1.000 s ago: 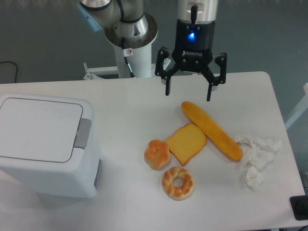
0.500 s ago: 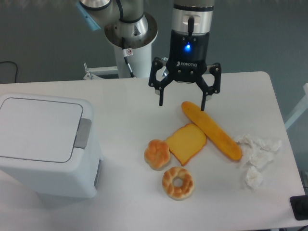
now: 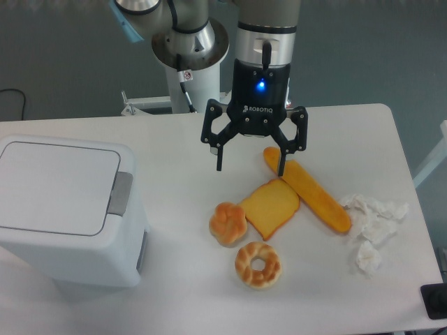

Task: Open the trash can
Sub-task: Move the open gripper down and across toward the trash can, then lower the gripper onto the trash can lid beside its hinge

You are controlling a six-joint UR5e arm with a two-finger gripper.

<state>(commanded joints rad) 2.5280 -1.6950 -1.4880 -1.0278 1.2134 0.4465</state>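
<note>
While the trash can (image 3: 66, 209) sits shut at 9 o'clock on the table (image 3: 181, 146), our gripper (image 3: 249, 162) hangs over the middle with its fingers spread wide and nothing between them, well apart from the bin. We judge the step in hand is the approach: we need to travel toward 9 o'clock and come down on the grey push button (image 3: 119, 193) at the lid's 3 o'clock edge. Best bet is to bring the fingers together first so we press with one solid tip, land square on the button's centre, and push straight down without loading the lid (image 3: 56, 187) itself. Bread items lie below and at 4 o'clock of the gripper: baguette (image 3: 307, 188), toast slice (image 3: 271, 207), bun (image 3: 228, 223), doughnut (image 3: 258, 264); we keep height so we don't drag them. Crumpled paper (image 3: 370, 227) sits at 3 o'clock, out of the way. Hard to tell: gripper height above the table, the hinge side of the lid, and how far the button travels. Dark object at the 5 o'clock corner (image 3: 434, 301) is cut off, unidentifiable.
</note>
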